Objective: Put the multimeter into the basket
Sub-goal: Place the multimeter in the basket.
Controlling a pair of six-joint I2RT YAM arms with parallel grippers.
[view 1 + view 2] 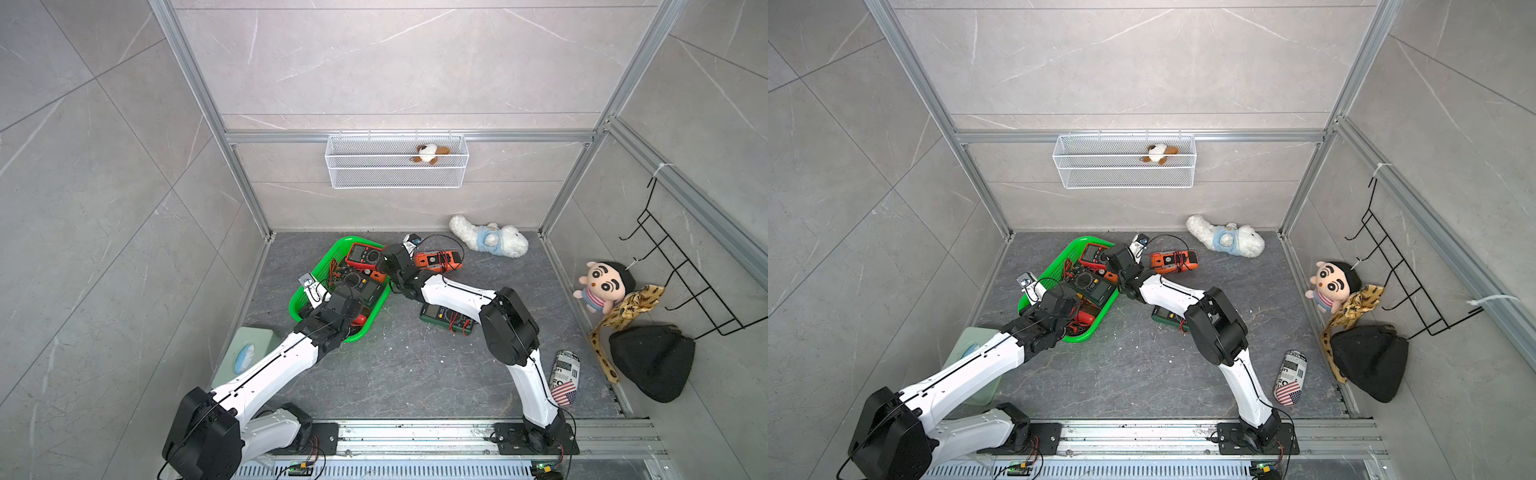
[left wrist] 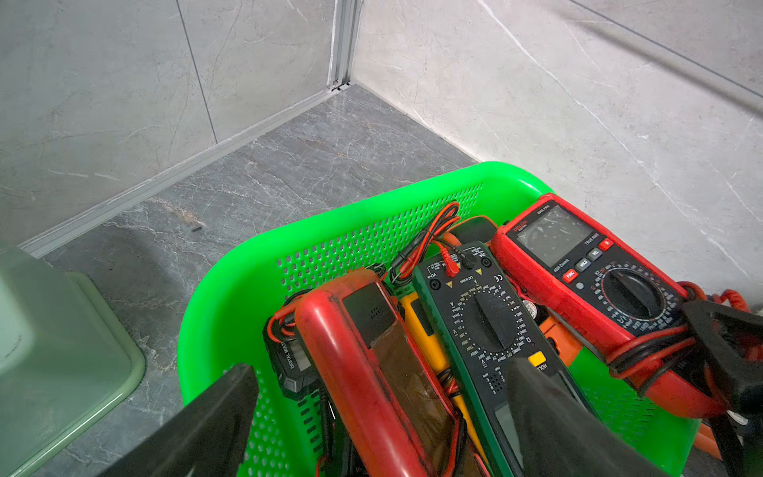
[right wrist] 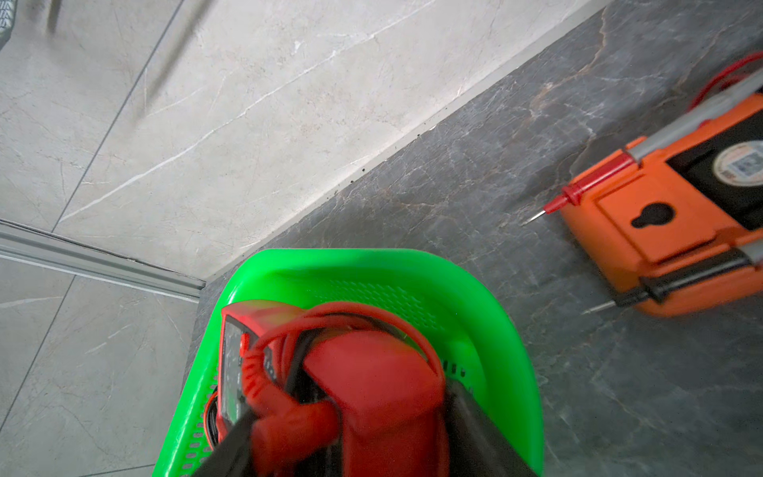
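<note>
The right gripper is clamped on the lower end of the red multimeter, one finger on each side of its body. Red and black leads are wound around the body just above the grip. This multimeter sits face up over the far end of the green basket, inside the rim, leaning on the ones beneath it.

The left gripper hangs wide open over the near half of the basket and holds nothing. Its fingers straddle the pile below.

That pile leaves little room. A dark green multimeter lies lengthwise down the middle, right beside the held one. A worn red multimeter lies back up next to it, with a yellow multimeter wedged between them. A small black multimeter is pressed against the wall, and loose leads tangle at the far end.

On the floor just beside the right gripper, an orange multimeter lies back up with probes along its sides. A second green multimeter lies partly under the right arm.

Farther out are a white plush toy by the back wall, a pale green tissue box beside the left arm, a printed can, and a doll by the side wall. A white wire basket on the back wall holds a small plush dog.
</note>
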